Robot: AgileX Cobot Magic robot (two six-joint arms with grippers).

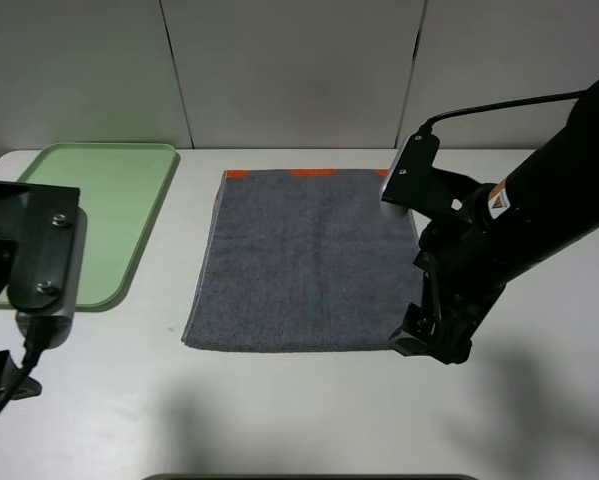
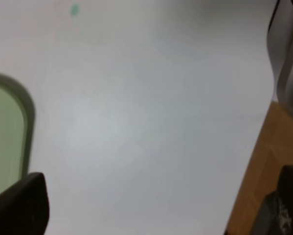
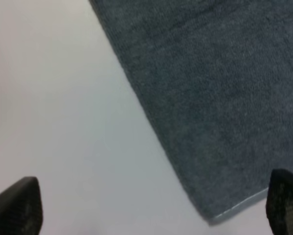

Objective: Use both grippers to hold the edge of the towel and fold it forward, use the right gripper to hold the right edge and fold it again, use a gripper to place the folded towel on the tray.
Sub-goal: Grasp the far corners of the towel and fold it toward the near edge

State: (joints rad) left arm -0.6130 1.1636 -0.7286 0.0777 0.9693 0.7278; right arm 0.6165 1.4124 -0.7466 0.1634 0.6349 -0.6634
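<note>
Lying flat on the white surface (image 1: 309,420), the towel (image 1: 309,260) has the tray (image 1: 109,180) at nine o'clock; right pincer (image 1: 424,345) hovers spread apart over its five-o'clock corner, left pincer (image 2: 153,205) likewise apart.

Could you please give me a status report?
Left gripper open, beside pale green plastic tray. Right gripper open, above near right corner of dark grey terry towel. Towel flat, unfolded. No obstructions.
</note>
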